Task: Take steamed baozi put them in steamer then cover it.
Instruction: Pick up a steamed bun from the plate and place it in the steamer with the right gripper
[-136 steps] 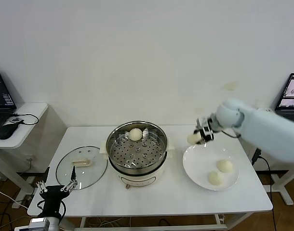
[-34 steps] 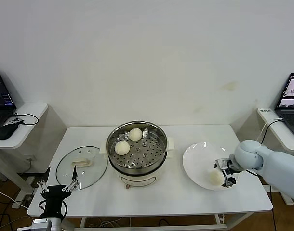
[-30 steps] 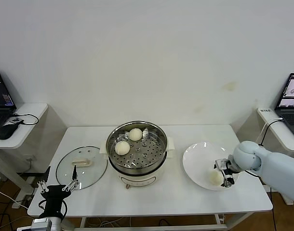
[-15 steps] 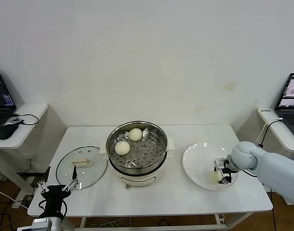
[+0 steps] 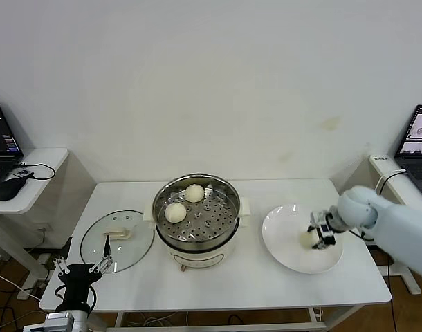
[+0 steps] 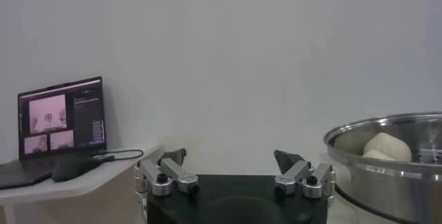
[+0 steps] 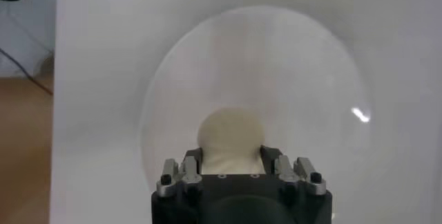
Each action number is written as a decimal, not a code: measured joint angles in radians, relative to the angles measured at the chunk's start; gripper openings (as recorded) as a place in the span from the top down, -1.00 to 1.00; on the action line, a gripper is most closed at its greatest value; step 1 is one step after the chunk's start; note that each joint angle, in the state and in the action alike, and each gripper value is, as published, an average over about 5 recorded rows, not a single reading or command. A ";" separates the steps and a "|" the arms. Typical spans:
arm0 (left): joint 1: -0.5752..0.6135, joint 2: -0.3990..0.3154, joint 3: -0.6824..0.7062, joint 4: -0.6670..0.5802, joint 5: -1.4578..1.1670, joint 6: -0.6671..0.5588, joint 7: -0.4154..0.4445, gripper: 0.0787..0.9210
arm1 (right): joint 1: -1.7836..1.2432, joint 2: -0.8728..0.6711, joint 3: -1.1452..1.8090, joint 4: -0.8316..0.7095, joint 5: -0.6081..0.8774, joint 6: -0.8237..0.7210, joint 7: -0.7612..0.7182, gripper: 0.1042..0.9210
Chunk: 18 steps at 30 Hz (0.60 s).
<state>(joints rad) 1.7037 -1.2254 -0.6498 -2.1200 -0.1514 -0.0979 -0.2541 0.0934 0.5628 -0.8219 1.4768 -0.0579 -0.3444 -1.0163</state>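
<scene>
The steamer [image 5: 197,228] stands mid-table with two steamed baozi on its perforated tray, one at the back [image 5: 194,193] and one at the left [image 5: 174,211]. My right gripper [image 5: 316,234] is shut on a third baozi [image 5: 307,239] and holds it over the white plate [image 5: 287,245]. In the right wrist view the baozi [image 7: 230,130] sits between the fingers of the gripper [image 7: 231,153] above the plate [image 7: 311,73]. A fourth baozi is not in view. The cover [image 5: 116,238] lies flat left of the steamer. My left gripper [image 5: 80,271] is open and parked at the table's front left.
The left wrist view shows the left gripper [image 6: 233,169] open, with the steamer's rim [image 6: 387,177] off to one side. A side table [image 5: 31,187] with a laptop and mouse stands on the left, and another laptop [image 5: 418,138] on the right.
The right gripper closed on a baozi on the plate and has moved it up and toward the back of the plate. The left arm has not moved.
</scene>
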 measured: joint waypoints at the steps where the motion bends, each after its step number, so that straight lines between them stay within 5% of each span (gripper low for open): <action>1: 0.000 0.001 -0.001 0.000 0.000 0.000 0.000 -0.77 | 0.029 0.008 -0.008 -0.003 0.013 -0.001 0.000 -0.10; 18: 0.018 -0.009 -0.020 -0.016 0.000 -0.005 -0.001 -0.77 | 0.417 0.311 -0.241 0.048 0.235 0.030 0.064 -0.12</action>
<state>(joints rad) 1.7214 -1.2348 -0.6696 -2.1363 -0.1510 -0.1025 -0.2548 0.5102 0.8738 -1.0630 1.5247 0.1770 -0.3146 -0.9526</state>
